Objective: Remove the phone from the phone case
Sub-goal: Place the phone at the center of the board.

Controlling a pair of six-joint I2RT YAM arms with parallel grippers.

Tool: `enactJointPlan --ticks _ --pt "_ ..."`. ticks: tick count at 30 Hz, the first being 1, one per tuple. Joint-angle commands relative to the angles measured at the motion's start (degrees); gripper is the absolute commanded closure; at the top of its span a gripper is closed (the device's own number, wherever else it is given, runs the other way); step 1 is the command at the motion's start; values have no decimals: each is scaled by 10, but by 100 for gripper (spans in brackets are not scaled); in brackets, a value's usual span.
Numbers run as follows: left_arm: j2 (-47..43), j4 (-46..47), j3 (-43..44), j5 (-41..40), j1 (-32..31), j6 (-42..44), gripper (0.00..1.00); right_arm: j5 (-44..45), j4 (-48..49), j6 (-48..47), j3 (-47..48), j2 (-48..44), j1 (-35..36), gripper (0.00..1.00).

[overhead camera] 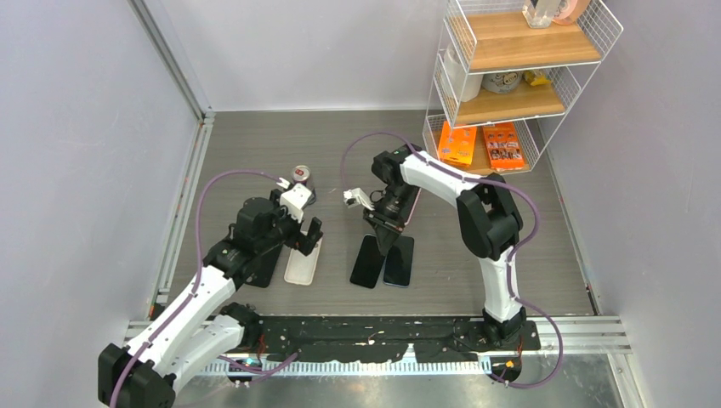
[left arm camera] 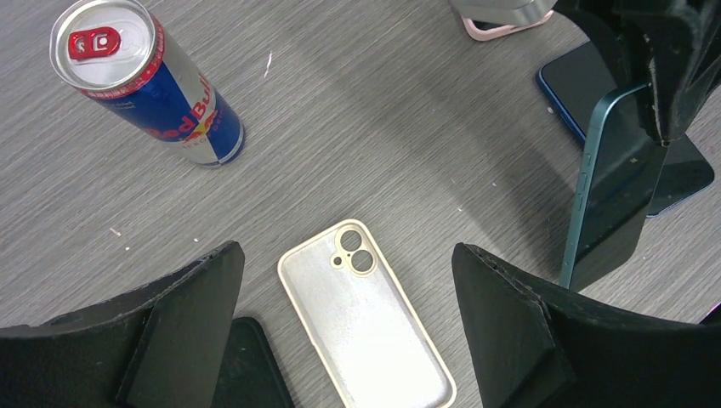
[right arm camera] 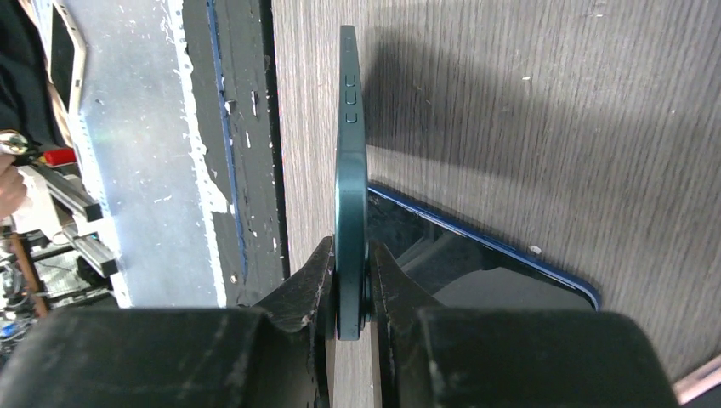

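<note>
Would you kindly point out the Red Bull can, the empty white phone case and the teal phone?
Red Bull can (left arm camera: 178, 110): left wrist view, its blue side.
white phone case (left arm camera: 370, 331): left wrist view, middle of its inside.
teal phone (left arm camera: 614, 204): left wrist view, its dark flat face.

Bright, even overhead light; sharp focus
</note>
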Motion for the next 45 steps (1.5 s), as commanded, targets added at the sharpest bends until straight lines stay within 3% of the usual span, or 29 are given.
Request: enactJointPlan --ticks 1,15,27,45 --pt "-11 6 13 11 3 9 4 53 23 7 26 27 5 87" --pt "-11 9 8 25 3 11 4 161 23 22 94 114 5 64" --pt "-8 17 3 35 4 13 4 181 44 41 123 138 5 60" --pt "-8 20 -1 41 4 17 3 217 54 56 153 156 9 46"
